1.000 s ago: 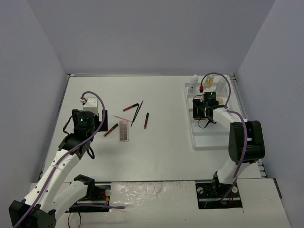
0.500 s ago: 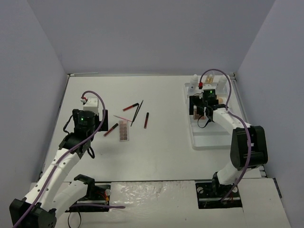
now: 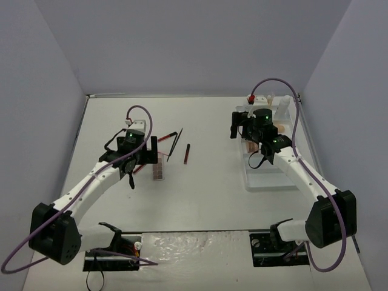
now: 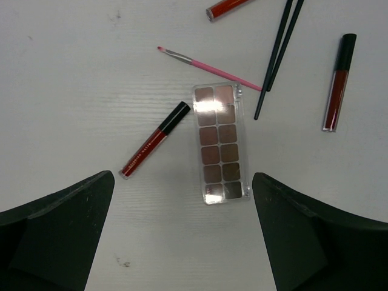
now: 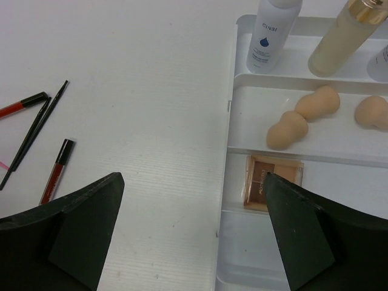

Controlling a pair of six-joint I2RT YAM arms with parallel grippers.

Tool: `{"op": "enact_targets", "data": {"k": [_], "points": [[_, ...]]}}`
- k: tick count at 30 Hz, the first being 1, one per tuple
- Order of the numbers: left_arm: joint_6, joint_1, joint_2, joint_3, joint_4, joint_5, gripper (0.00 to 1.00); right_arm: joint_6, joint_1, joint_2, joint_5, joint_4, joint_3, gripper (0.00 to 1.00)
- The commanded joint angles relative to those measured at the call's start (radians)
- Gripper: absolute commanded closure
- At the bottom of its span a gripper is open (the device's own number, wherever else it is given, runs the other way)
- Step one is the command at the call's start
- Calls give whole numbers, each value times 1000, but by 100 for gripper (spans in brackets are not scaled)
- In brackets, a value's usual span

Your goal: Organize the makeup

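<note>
Left wrist view: the left gripper (image 4: 182, 179) is spread wide over a twelve-pan eyeshadow palette (image 4: 221, 144) on the worktop (image 4: 60, 91). The right gripper (image 5: 193, 179), spread too, hangs beside the tray (image 5: 233, 91), possibly a compact (image 5: 273, 180) inside.

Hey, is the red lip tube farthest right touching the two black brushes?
Apart. The left wrist view shows bare table between the lip tube and the black brushes.

Sponges (image 5: 290, 130) lie in the tray (image 5: 232, 115), behind a palette (image 5: 274, 174).
</note>
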Motion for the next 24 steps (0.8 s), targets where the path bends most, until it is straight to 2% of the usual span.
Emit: {"op": "enact_targets", "data": {"k": [1, 13, 24], "points": [[-140, -39, 112, 104, -18, 8, 4, 42, -6, -99, -1, 36, -42, 3], [-217, -52, 329, 128, 2, 74, 22, 52, -7, -247, -15, 25, -160, 2], [-233, -72, 427, 138, 26, 81, 29, 25, -7, -242, -47, 20, -169, 2]]}}
